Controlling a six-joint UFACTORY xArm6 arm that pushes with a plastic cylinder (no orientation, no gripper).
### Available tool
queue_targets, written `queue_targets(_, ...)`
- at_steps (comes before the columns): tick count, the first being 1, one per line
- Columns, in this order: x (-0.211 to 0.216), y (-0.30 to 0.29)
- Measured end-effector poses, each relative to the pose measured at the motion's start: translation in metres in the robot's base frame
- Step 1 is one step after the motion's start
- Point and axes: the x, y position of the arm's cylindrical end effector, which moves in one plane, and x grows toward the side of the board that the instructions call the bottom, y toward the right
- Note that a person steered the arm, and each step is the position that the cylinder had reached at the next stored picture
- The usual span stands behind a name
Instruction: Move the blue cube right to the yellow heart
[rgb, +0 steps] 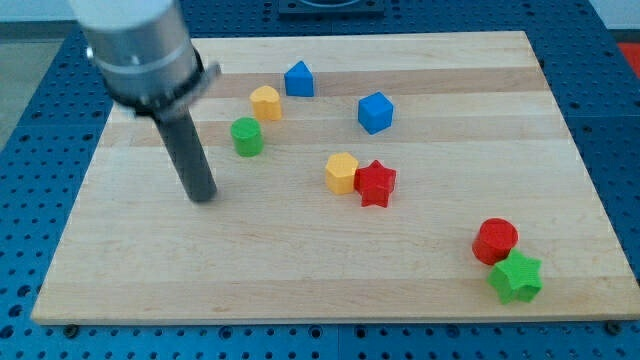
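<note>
The blue cube (375, 112) sits on the wooden board, right of centre towards the view's top. The yellow heart (265, 102) lies to its left, about a hundred pixels away, with a blue house-shaped block (298, 79) just up and right of the heart. My tip (203, 196) rests on the board at the view's left. It is below and left of the heart, far left of the blue cube, and touches no block.
A green cylinder (246, 136) stands just below the heart, up and right of my tip. A yellow hexagon-like block (342, 172) touches a red star (376, 183) at centre. A red cylinder (495, 241) and a green star (516, 277) sit at the bottom right.
</note>
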Motion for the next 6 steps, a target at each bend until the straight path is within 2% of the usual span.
queue_targets(1,0.058,0.067)
queue_targets(2,0.059,0.179)
queue_targets(3,0.055,0.265)
queue_targets(4,0.056,0.275)
queue_targets(5,0.01,0.276)
queue_targets(6,-0.062,0.276)
